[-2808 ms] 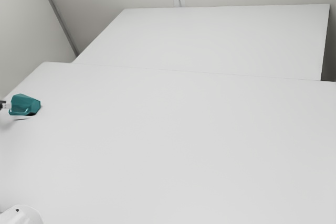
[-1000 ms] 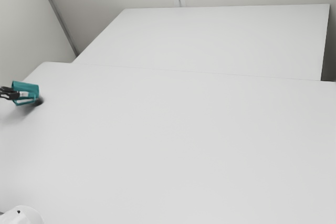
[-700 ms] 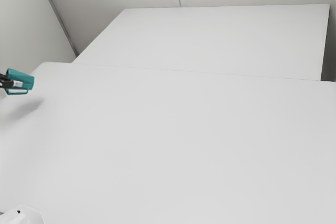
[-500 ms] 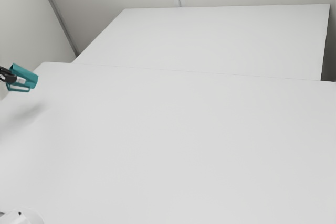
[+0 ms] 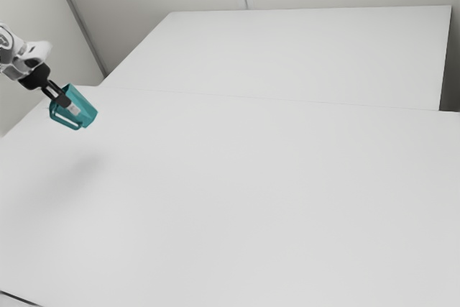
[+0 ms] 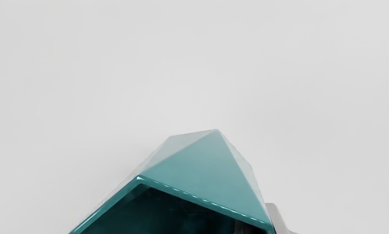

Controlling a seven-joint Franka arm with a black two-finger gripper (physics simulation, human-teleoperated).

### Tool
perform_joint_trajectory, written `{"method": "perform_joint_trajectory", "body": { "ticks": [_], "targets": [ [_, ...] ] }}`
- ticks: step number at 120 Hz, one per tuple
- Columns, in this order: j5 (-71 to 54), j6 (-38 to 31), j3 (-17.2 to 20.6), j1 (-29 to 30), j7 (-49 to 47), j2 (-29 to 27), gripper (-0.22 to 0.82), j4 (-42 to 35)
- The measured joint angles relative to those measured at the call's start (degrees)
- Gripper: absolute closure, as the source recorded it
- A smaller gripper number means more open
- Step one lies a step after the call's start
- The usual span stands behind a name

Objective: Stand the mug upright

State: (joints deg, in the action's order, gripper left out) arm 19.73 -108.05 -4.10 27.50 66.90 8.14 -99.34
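The teal faceted mug (image 5: 83, 108) hangs in the air above the table at the exterior view's left, tilted, its mouth toward the arm and its base slanting down to the exterior view's right. Its handle is on the lower side. My gripper (image 5: 66, 100) is shut on the mug's wall near the rim. In the wrist view the mug (image 6: 201, 182) shows its outer facets and dark open mouth; there my gripper (image 6: 260, 225) has one grey finger outside the wall, and what looks like the other lies in the shadow inside the mouth.
The white table (image 5: 251, 199) spreads below the mug, with the mug's soft shadow on it. Behind it is another white surface (image 5: 287, 52), and pale wall panels (image 5: 144, 5) stand at the back and at the exterior view's left.
The mug went up off the table with my gripper, then toward the exterior view's right. It tilted so that its base points lower. More of the arm has come into view.
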Motion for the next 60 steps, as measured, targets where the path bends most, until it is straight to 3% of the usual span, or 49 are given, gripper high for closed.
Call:
{"method": "perform_joint_trajectory", "body": {
  "ticks": [40,60],
  "targets": [
    [-12.1,-0.3,-0.3,-15.2,-19.3,-11.9,0.78,-12.9],
    [-17.3,-0.5,-0.3,-18.3,-29.5,-16.5,0.78,-18.2]
  ]
}}
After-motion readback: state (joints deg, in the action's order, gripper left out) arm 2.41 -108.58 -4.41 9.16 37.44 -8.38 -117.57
